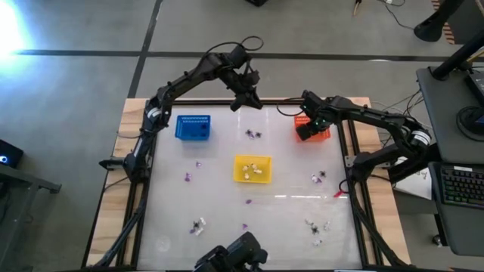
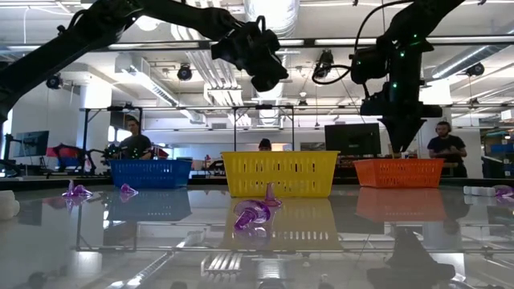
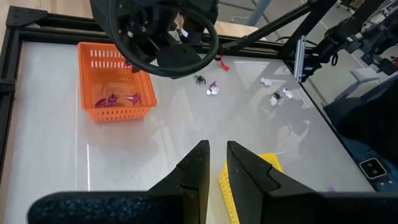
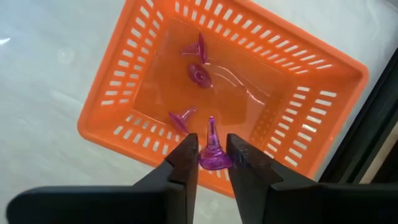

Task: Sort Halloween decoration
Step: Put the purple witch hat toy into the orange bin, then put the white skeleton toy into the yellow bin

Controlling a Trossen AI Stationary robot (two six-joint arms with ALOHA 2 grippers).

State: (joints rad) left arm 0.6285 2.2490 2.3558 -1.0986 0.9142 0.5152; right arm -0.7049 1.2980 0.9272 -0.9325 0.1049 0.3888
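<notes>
My right gripper [image 4: 213,148] hangs over the orange basket [image 4: 112,93], shut on a purple cone-shaped trinket [image 4: 214,155]. Three more purple trinkets [image 4: 198,73] lie on that basket's floor. In the high view this gripper [image 1: 311,125] is at the table's far right. My left gripper [image 1: 246,97] hovers high near the far edge; its fingers [image 3: 198,168] are shut with nothing between them. Loose black [image 1: 253,134], purple [image 1: 187,177] and white [image 1: 198,225] trinkets lie scattered on the table. White ones rest in the yellow basket [image 1: 252,178]. My right gripper pinches the purple trinket by its wide base [image 4: 214,162] between the two fingertips [image 4: 186,163], coming from above and pointing down. The trinket is lifted clear above the basket's near wall, and its pointed tip [image 4: 211,124] sticks out beyond the fingers.
The blue basket [image 1: 193,127] stands at the far left and the yellow one at the table's middle. A black frame [image 1: 349,162] runs round the table's edges. More trinkets lie near the right edge [image 1: 318,177] and the near edge [image 1: 314,227]. People sit in the room behind [image 2: 132,140].
</notes>
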